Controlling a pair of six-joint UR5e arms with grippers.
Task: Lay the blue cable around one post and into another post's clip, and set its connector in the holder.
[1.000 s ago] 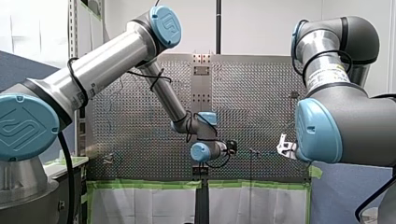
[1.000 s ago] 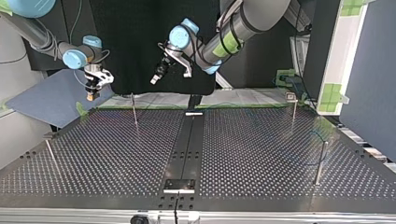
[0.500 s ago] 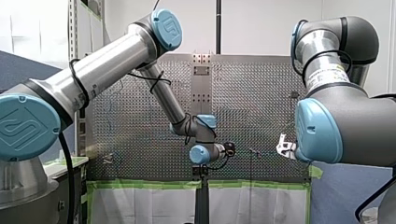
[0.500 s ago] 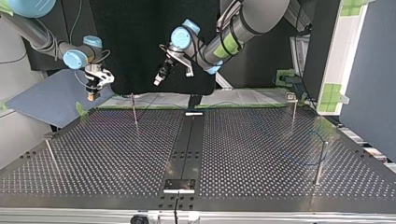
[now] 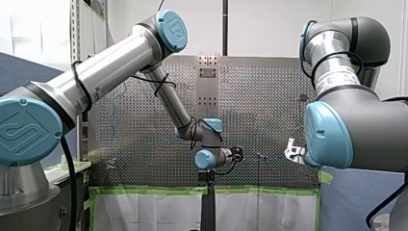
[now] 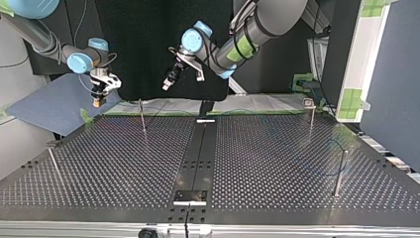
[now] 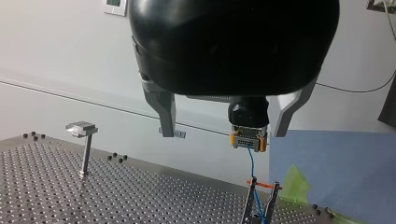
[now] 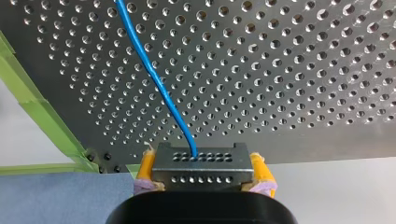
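My right gripper (image 8: 201,161) has yellow pads shut on a dark connector (image 8: 201,170). The blue cable (image 8: 152,74) leaves the connector and runs out over the perforated table. In the top view this gripper (image 6: 98,101) hangs off the table's far left corner. My left gripper (image 7: 223,133) is open with nothing between its metal fingers (image 7: 167,116). It faces the held connector (image 7: 248,139), whose cable drops into a forked clip post (image 7: 259,207). In the top view my left gripper (image 6: 167,85) hovers above the far edge, apart from the connector.
Thin posts stand on the table (image 6: 267,163): one near the far left (image 6: 142,116), one at the far right (image 6: 311,116), one at the near right (image 6: 341,171), one at the near left (image 6: 53,161). A small plate (image 6: 189,197) sits at the near middle. A flat-topped post (image 7: 83,135) stands beside my left gripper.
My left arm's wrist has sunk a little and shifted slightly toward the top view's right, then settled. The right arm and the connector have not moved.
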